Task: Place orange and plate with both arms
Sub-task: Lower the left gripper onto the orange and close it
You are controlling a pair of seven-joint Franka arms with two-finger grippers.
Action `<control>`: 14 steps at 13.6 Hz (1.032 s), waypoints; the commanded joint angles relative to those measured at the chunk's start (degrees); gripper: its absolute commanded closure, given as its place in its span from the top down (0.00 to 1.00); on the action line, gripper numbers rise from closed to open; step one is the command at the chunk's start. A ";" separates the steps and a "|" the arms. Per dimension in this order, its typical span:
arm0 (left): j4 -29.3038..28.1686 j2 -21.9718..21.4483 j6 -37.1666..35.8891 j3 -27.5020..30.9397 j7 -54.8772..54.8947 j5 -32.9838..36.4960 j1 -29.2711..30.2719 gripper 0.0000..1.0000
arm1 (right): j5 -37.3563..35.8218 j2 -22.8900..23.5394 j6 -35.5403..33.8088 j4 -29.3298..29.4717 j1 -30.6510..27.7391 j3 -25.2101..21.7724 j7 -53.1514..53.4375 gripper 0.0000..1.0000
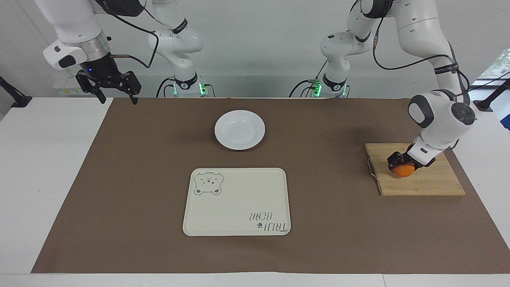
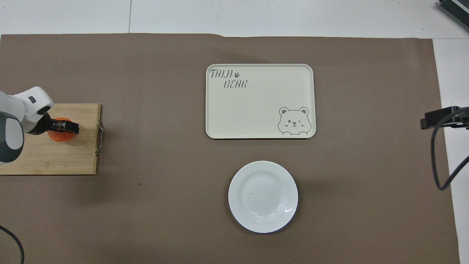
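Left gripper (image 1: 403,162) is down on the orange (image 1: 402,171), which sits on the bamboo cutting board (image 1: 430,183) at the left arm's end of the table. The fingers straddle the top of the fruit; whether they have already clamped it or only bracket it, you cannot tell from either view. The fruit looks to be resting on the board.

Step in hand, by my reading: grasp the orange. Seat the fingers low enough to pass the widest part of the fruit before you close, then close gently; a round fruit will squirt out of a high pinch. Lift straight up before you travel.

Right gripper (image 1: 115,92) hangs in the air over the mat's edge at the right arm's end, waiting; its fingers look apart.

Plate (image 2: 263,196) lies at mid-table, nearer to the robots than the cream bear tray (image 2: 260,101), the two just apart. Both sit well apart from the board.

Obstacles: the board's metal handle (image 2: 99,138) on the edge toward the tray is low; a modest lift should pass it. Open brown mat (image 2: 157,110) lies between board and tray.
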 commanded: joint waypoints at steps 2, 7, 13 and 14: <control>-0.94 -0.61 1.30 -0.54 -2.07 0.12 0.71 0.04 | -0.25 -0.24 -0.66 0.32 -0.32 0.37 0.74 1.00; 6.34 -2.45 -10.10 -0.63 -7.08 0.04 -0.26 0.00 | -0.25 -0.24 -0.66 0.24 -0.32 0.37 0.83 1.00; 7.85 -11.40 -19.16 -1.24 -10.52 0.04 -1.84 0.00 | -0.25 -0.24 -0.66 0.24 -0.32 0.37 0.83 1.00; 8.03 -13.16 -21.35 -1.33 -11.30 0.04 -2.19 0.00 | -0.25 -0.24 -0.66 0.24 -0.32 0.37 0.83 1.00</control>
